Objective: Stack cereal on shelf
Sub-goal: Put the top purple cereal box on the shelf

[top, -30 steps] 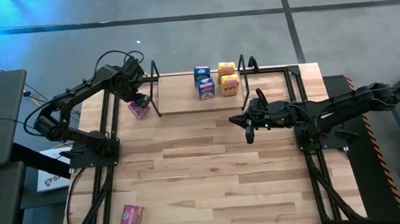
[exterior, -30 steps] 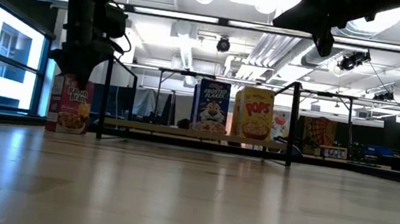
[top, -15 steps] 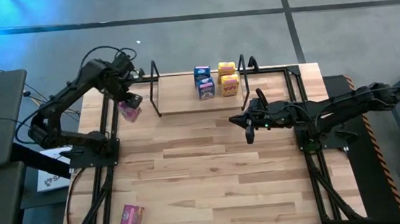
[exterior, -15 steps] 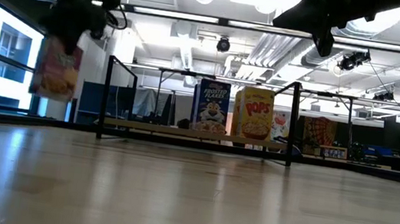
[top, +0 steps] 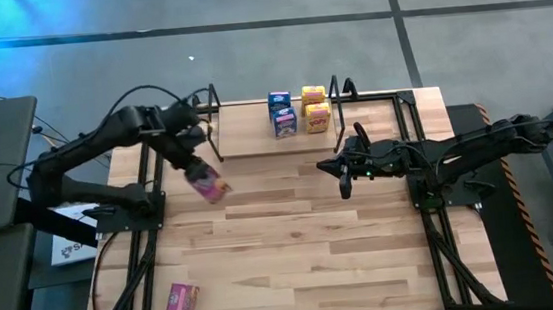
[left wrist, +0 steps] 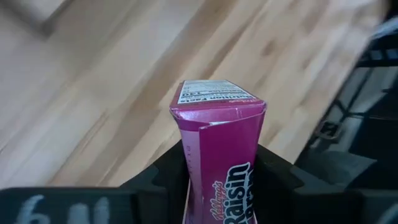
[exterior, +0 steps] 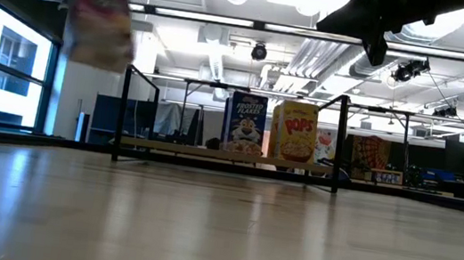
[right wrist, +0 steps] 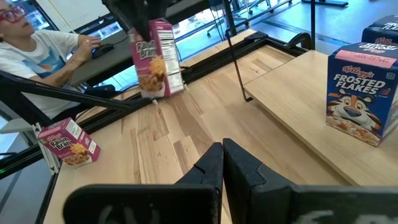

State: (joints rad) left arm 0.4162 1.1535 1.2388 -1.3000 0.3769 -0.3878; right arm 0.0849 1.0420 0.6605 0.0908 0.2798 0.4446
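My left gripper [top: 197, 164] is shut on a pink cereal box [top: 208, 182], held high above the table in front of the shelf's left end; the box also shows in the low view [exterior: 97, 27] and the right wrist view [right wrist: 155, 59]. The shelf [top: 255, 142] is a pale board between black loop frames at the far edge. Two blue boxes [top: 283, 114] and two yellow boxes [top: 316, 109] stand upright on it. A second pink box [top: 181, 298] lies on the table near the near left corner. My right gripper [top: 344, 176] is shut and empty, hovering in front of the shelf's right end. My left gripper pinches the pink box between its two fingers [left wrist: 168, 177], on two opposite sides near the box's upper end [left wrist: 217, 180]. The fingers come from above. The box hangs below them, lifted clear of the table and tilted [right wrist: 155, 59].
Black arm rail frames [top: 152, 226] run along the table's left and right sides [top: 432, 212]. A person [right wrist: 37, 50] sits beyond the table's left side. Bare wood [top: 294, 244] lies between the shelf and the near edge.
My left gripper has lifted the pink box off the table beside the shelf's left end, carried it up and toward the near edge and a little to the right. The box stood upright then and now hangs tilted, clear of the table.
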